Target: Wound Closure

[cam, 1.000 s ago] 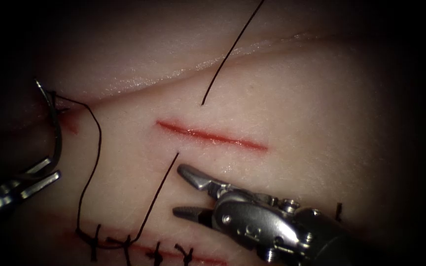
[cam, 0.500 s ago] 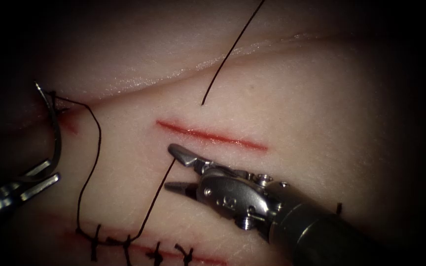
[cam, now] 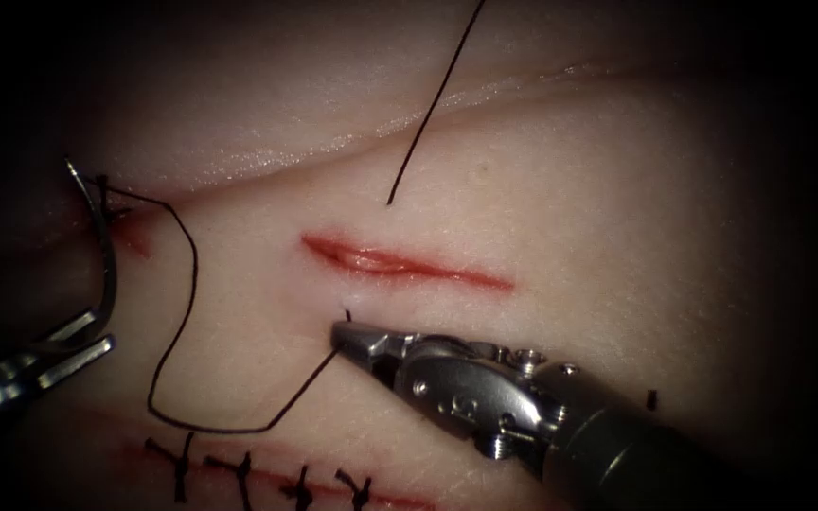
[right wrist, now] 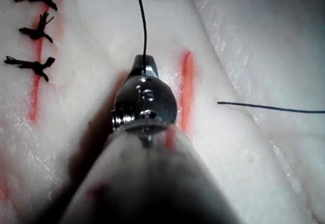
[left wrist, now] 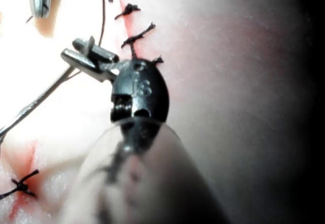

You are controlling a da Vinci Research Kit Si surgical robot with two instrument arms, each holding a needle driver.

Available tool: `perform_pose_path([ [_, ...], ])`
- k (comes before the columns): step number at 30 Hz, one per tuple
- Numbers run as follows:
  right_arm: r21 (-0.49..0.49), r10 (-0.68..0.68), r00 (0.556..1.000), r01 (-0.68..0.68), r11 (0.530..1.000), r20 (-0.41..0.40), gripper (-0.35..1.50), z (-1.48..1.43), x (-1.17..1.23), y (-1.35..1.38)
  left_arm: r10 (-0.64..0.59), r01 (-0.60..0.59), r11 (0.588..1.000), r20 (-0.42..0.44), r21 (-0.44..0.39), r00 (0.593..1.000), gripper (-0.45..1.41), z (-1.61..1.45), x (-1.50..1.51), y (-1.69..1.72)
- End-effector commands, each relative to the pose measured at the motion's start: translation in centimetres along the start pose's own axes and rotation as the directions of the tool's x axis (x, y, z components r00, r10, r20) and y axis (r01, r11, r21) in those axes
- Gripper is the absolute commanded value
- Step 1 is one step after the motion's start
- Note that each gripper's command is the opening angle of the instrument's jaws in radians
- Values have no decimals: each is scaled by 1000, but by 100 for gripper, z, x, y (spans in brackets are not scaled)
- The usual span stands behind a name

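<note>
My right tool (cam: 345, 333) has its jaws clamped on the thread (cam: 182, 312) near where it enters the skin, at six o'clock of the open cut (cam: 404, 262). My left tool (cam: 82, 333), at nine o'clock, grips the needle (cam: 104, 248) near its tail, clear of the tissue (cam: 560, 189). I judge the tail could slip free. Tissue looks soft and moist; room to the right is ample.

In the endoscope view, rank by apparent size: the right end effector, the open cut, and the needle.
1. Right end effector, nearest the camera, shut on the thread.
2. Open cut.
3. Needle, held by the left end effector; its length looks close to the cut's, so unsure.
</note>
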Motion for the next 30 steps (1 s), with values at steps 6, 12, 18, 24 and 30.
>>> perform_pose_path([
  [6, 12, -35, 999, 36, 999, -40, -35, -12, 59, -55, 0, 0, 1000, 4, 0, 1000, -45, -1, -7, 9],
  [12, 76, -79, 996, 82, 994, -41, -35, -13, 107, -90, 0, 0, 1000, 6, -3, 1000, -45, -1, -8, 9],
  [18, 122, -93, 995, 95, 988, -22, -35, -5, 136, -102, 0, 0, 1000, 8, -5, 1000, -45, -1, -8, 8],
  [24, 28, -28, 999, 29, 999, -35, 118, -4, 105, -53, 2, -2, 1000, 10, -10, 1000, -45, -1, -9, 9],
  [30, -12, 11, 999, -12, 1000, -33, 123, -16, 76, -18, 3, -2, 1000, 12, -12, 1000, -45, 0, -9, 9],
])
